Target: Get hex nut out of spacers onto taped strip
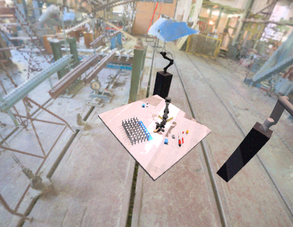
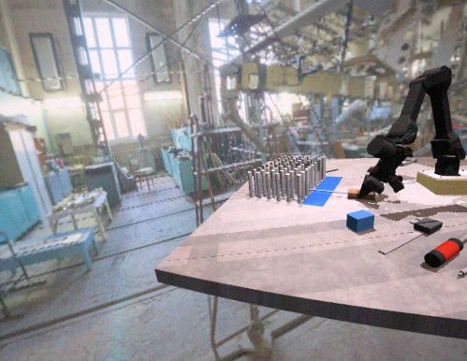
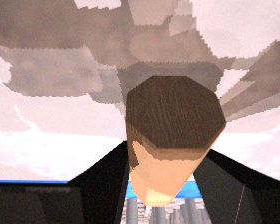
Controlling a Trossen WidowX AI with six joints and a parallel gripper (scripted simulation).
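Note:
The grey standing spacers (image 1: 134, 130) (image 2: 299, 183) form a dense upright block; their tops show at the bottom of the wrist view. The blue taped strip (image 1: 146, 130) (image 2: 319, 198) (image 3: 31, 182) lies along their front. My gripper (image 1: 157, 130) (image 2: 368, 191) (image 3: 159, 147) is shut on the wooden handle (image 2: 354, 193) (image 3: 176, 112) of a tool, low over the table in front of the strip. The tool's thin shaft (image 2: 331, 191) runs from the handle across the strip toward the spacers. Its far end is hidden or too small to tell. I cannot make out the hex nut.
A blue block (image 1: 166, 141) (image 2: 360, 221), a dark-handled thin tool (image 1: 173, 136) (image 2: 428, 226) and a red-black screwdriver (image 1: 179, 143) (image 2: 445, 252) lie to one side. A yellow object (image 1: 187, 132) lies beyond them. Another blue block (image 1: 143, 105) lies past the field's other side.

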